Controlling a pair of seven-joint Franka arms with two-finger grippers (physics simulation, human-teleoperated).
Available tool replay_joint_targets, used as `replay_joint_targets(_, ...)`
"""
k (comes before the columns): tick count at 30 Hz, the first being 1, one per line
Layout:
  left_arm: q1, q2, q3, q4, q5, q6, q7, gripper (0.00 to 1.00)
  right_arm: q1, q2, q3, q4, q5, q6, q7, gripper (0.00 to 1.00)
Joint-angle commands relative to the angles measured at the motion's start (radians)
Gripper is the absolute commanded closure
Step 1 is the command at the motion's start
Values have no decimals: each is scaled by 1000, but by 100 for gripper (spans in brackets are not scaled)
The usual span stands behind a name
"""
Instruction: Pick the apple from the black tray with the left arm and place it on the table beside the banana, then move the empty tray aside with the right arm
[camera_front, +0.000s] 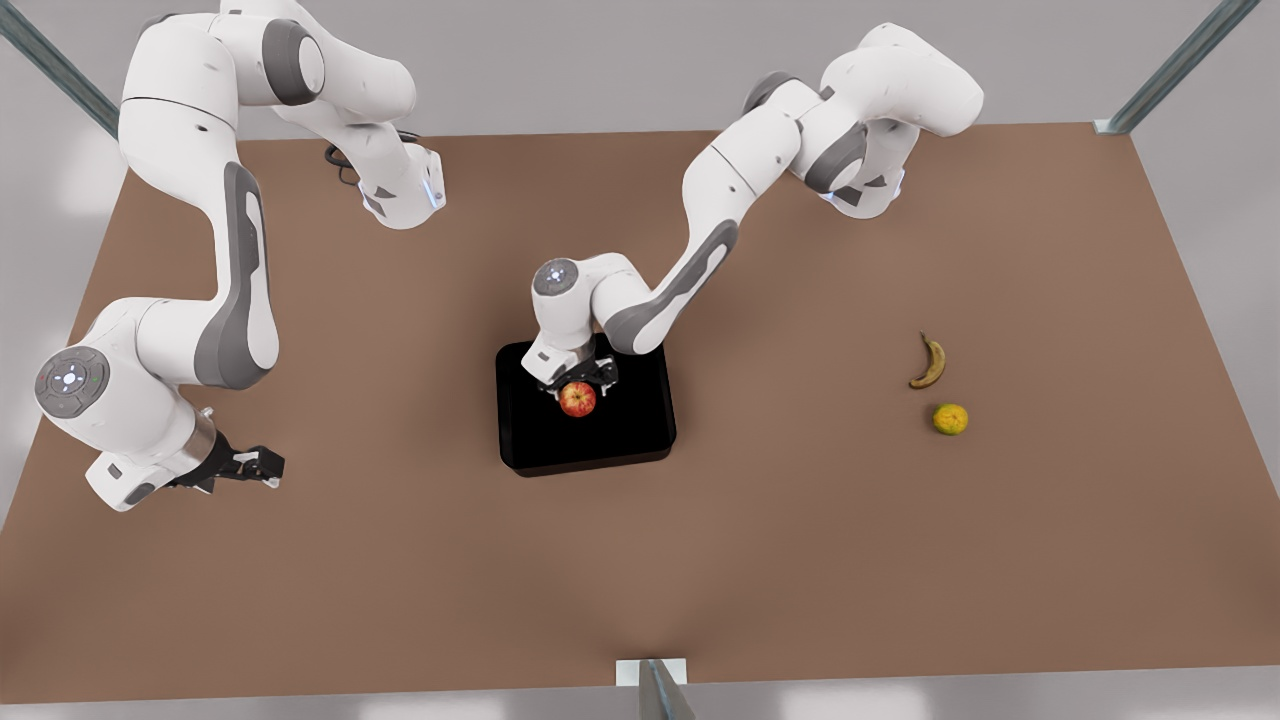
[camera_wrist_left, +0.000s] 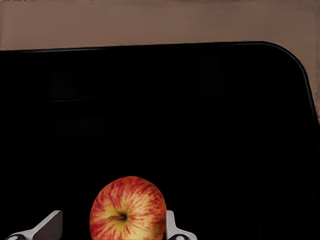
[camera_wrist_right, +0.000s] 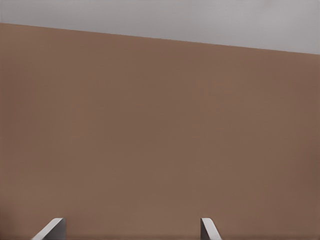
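Observation:
A red-yellow apple (camera_front: 578, 400) rests in the black tray (camera_front: 640, 420) at the middle of the table. My left gripper (camera_front: 578, 384) is down over it, open, with the apple (camera_wrist_left: 128, 209) between its fingers (camera_wrist_left: 170, 226); one finger sits against the apple, the other stands a little apart from it. The tray (camera_wrist_left: 200, 100) floor stretches beyond the left gripper (camera_wrist_left: 113, 216). The banana (camera_front: 930, 362) lies on the table at the front view's right. My right gripper (camera_front: 262, 467) waits open over bare table at the front view's left, nothing between the fingers of the right gripper (camera_wrist_right: 131, 223).
A small yellow-green round fruit (camera_front: 950, 419) lies just in front of the banana. The brown table (camera_front: 400, 560) is bordered by metal frame posts (camera_front: 655, 690) at the corners and the front edge.

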Motion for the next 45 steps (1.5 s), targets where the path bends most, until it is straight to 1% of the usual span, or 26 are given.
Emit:
replay_joint_targets(1, 0, -1, 1, 1, 11, 66, -286, 0, 0, -1, 0, 1, 1, -1, -5, 0)
replay_joint_targets(11, -9, 39, 5, 3, 37, 95, -298, 0, 0, 2, 0, 1, 0, -1, -5, 0)
replay_joint_targets(13, -33, 37, 7, -2, 40, 92, -309, 0, 0, 2, 0, 1, 0, -1, -5, 0)
replay_joint_targets(21, -29, 43, 8, -19, 54, 97, -309, 0, 0, 2, 0, 1, 0, -1, -5, 0)
replay_joint_targets(22, -29, 48, 8, -19, 54, 97, -310, 7, 0, 2, 0, 1, 0, -1, -5, 0)
replay_joint_targets(23, -29, 48, 8, -19, 52, 97, -317, 17, 0, 2, 0, 1, 0, -1, -5, 0)
replay_joint_targets(24, -29, 46, 8, -17, 52, 95, -317, 24, 0, 2, 0, 1, 0, -1, -5, 0)
replay_joint_targets(27, -27, 37, 8, -17, 52, 83, -310, 24, 0, 2, 0, 1, 0, -1, -5, 0)
replay_joint_targets(28, -21, 13, 8, -17, 46, 28, -289, 24, 0, 2, 0, 1, 0, -1, -5, 0)
replay_joint_targets(30, 20, -72, -1, -17, -32, -112, -168, 24, 0, 2, 0, 1, 0, -1, -5, 0)
replay_joint_targets(32, 51, -131, -2, -49, -60, -172, -119, 24, 9, -4, 14, -1, 1, -7, 0, 0)
replay_joint_targets(33, 77, -211, -2, -138, -87, -170, -74, 24, 69, -47, 66, 1, -8, -113, 130, 0)
replay_joint_targets(34, 105, -291, -2, -221, -113, -167, -33, 24, 158, -73, 80, 2, -10, -166, 311, 0)
replay_joint_targets(35, 137, -388, -2, -344, -127, -141, -1, 23, 230, -75, 92, 59, -10, -241, 414, 0)
replay_joint_targets(36, 177, -515, -2, -540, -130, -31, 21, 23, 317, -69, 95, 111, -10, -306, 507, 0)
replay_joint_targets(37, 206, -621, -2, -693, -129, 18, 71, 23, 380, -69, 95, 111, -11, -308, 586, 0)
replay_joint_targets(38, 238, -702, -2, -784, -132, 17, 137, 23, 407, -69, 93, 111, -10, -308, 604, 0)
replay_joint_targets(39, 264, -759, -2, -856, -144, 22, 200, 23, 407, -69, 96, 113, -5, -308, 606, 0)
replay_joint_targets(40, 298, -816, 1, -966, -144, 90, 257, 23, 407, -69, 95, 113, 3, -311, 642, 0)
replay_joint_targets(41, 353, -889, 2, -1112, -144, 201, 334, 23, 408, -60, 104, 113, 53, -309, 731, 0)
replay_joint_targets(42, 391, -928, 5, -1186, -143, 218, 410, 23, 405, -38, 104, 108, 82, -304, 788, 0)
replay_joint_targets(43, 411, -937, 8, -1227, -136, 239, 452, 23, 399, -9, 101, 106, 92, -298, 872, 0)
replay_joint_targets(44, 463, -958, 8, -1310, -133, 327, 509, 23, 399, 17, 103, 85, 131, -269, 889, 0)
replay_joint_targets(45, 511, -961, 15, -1362, -112, 390, 567, 23, 405, 17, 104, 18, 139, -190, 923, 0)
